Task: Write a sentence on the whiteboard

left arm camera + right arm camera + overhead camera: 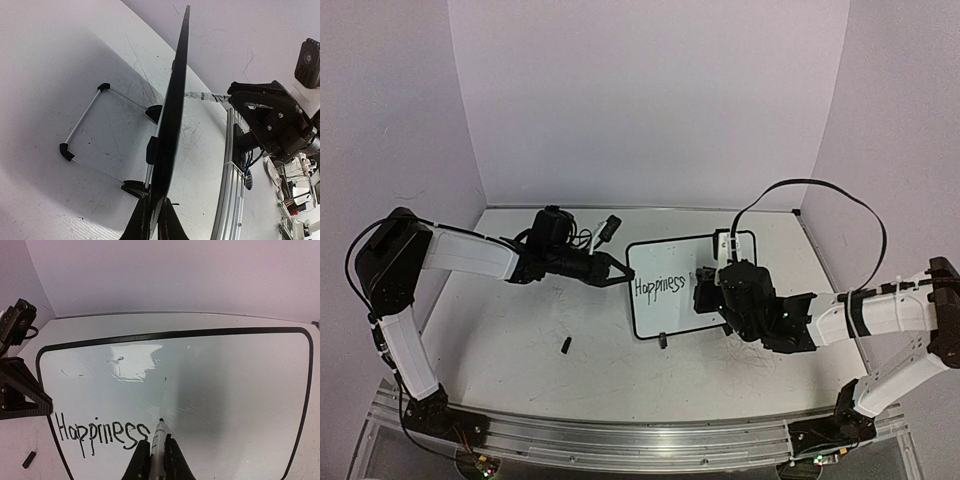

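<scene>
White scratched tabletop (520, 330), lilac walls. whiteboard (670, 260) stands at 3 o'clock, just off centre. left fingers (617, 279) clenched on its 9 o'clock edge. right fingers (171, 461) clamped round marker (159, 442), tip touching the board just past the last s. sentence (100, 434) so far: "Happiness", 8 o'clock on the board face. small black piece (566, 345) lies at 7 o'clock off the board.

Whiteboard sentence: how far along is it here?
Done: the sentence has its first word, "Happiness", on the whiteboard. In hand: the left gripper clamps the board's edge; the right gripper holds a marker, tip just past the last letter. Left: every further word; the board beyond is blank.
</scene>
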Controlling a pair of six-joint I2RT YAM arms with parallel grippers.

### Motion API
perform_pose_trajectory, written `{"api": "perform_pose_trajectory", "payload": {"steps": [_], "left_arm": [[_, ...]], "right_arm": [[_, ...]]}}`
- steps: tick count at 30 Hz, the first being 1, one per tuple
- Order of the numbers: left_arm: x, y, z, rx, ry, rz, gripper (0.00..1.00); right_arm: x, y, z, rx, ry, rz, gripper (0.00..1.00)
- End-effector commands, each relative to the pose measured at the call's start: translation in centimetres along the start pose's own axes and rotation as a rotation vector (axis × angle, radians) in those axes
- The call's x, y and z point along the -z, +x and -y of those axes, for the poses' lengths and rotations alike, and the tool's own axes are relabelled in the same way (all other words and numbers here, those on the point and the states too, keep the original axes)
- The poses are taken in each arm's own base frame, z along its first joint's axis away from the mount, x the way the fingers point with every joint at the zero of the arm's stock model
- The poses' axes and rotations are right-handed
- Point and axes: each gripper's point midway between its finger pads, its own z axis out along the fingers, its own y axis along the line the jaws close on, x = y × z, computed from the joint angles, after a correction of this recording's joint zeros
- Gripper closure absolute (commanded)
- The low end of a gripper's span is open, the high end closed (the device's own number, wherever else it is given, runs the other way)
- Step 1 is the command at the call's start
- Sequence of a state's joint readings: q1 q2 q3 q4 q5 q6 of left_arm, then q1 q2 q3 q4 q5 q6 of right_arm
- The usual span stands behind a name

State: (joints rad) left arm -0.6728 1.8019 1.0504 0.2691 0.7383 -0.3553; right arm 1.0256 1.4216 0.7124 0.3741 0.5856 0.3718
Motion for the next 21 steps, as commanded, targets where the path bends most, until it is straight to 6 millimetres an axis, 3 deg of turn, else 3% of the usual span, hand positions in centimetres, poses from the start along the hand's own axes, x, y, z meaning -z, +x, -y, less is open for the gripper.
{"api": "perform_pose_trajectory", "payload": {"steps": [1, 13, 21], "left_arm": [[0.5, -0.3, 1.4, -0.007, 0.016, -0.008, 1.0], [0.5, -0.2, 1.3, -0.008, 0.012, -0.011, 1.0], [0.5, -0.2, 1.3, -0.009, 0.011, -0.012, 1.0]], "right_arm": [[-0.4, -1.4, 0.6, -0.044, 0.05, 0.044, 1.0], [1.5, -1.2, 0.2, -0.077, -0.058, 0.02, 1.0], [0.8, -0.5, 0.0, -0.073, -0.045, 0.008, 1.0]]}}
